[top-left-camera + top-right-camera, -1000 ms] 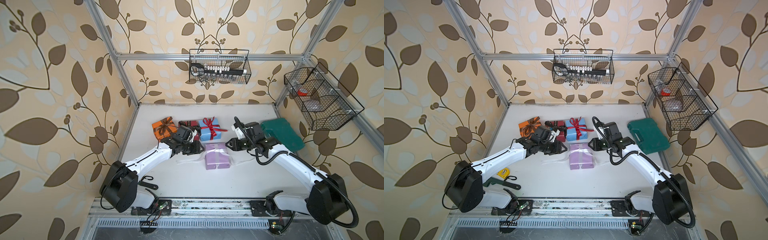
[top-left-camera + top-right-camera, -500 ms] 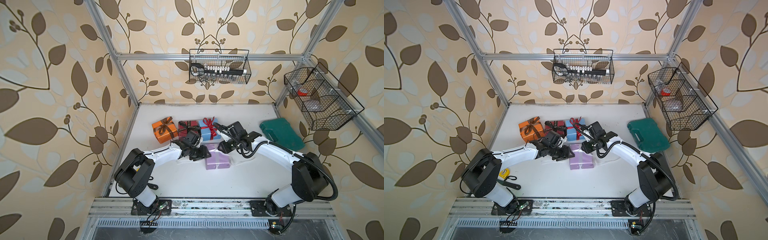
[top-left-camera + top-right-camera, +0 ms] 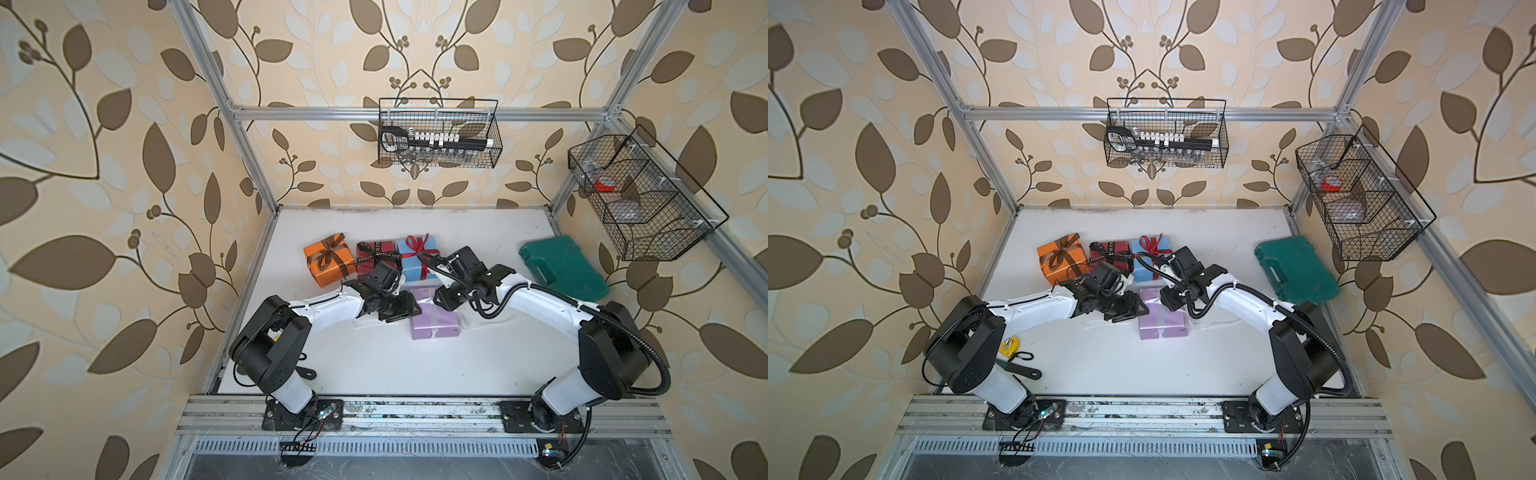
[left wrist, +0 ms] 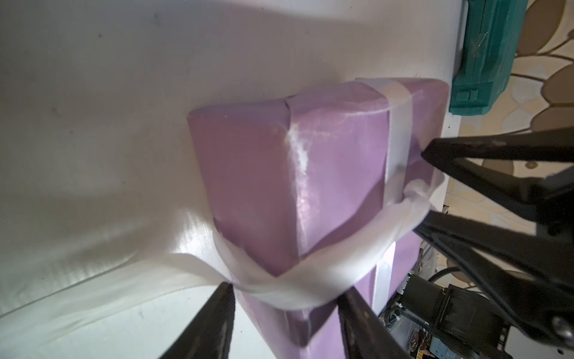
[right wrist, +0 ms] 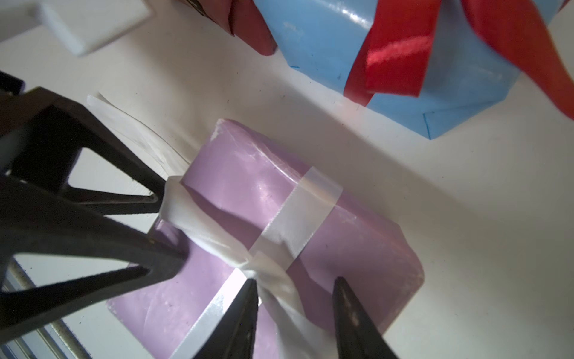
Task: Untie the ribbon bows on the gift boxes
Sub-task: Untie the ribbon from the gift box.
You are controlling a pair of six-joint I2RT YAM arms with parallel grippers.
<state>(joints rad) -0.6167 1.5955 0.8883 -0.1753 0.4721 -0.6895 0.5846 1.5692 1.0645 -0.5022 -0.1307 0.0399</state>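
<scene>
- Target: lilac box [image 3: 434, 322] sits mid-worktop [image 3: 374, 365]; its white ribbon [image 5: 298, 217] shows no loops, only a crossing.
- The left fingers [image 4: 214, 320] are half-open, straddling the ribbon at a box corner and gripping nothing.
- The right fingers [image 5: 240, 320] are half-open astride the crossing's tail; this opposed placement suggests pulling apart.

A flat dark-green plastic case [image 3: 561, 268] lies on the white tabletop [image 3: 374, 365]; a black wire basket [image 3: 438, 133] hangs on the back rail.
</scene>
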